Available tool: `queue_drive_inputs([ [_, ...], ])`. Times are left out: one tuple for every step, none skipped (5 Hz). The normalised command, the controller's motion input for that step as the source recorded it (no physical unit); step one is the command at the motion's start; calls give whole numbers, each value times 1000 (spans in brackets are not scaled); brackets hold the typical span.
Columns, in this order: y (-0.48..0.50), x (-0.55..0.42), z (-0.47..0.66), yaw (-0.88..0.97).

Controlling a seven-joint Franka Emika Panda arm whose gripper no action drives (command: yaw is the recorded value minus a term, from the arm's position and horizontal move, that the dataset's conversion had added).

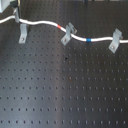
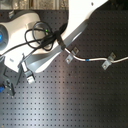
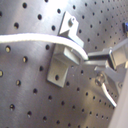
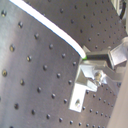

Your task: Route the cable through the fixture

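Cable (image 1: 50,23) lying across desk (image 1: 60,90), running past three brackets (image 1: 67,33), red band (image 1: 61,26) and blue band (image 1: 88,39) showing. I'm seeing fingers (image 3: 107,62) closing on cable beside bracket in both wrist views.

Dark perforated breadboard table (image 1: 65,95) with a regular hole grid, evenly lit, faint sheen
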Motion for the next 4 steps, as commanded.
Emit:
queue_drive_inputs([
  [0,-1,163,194],
  [76,-39,167,311],
  [127,-145,228,343],
  [160,-144,351,317],
])
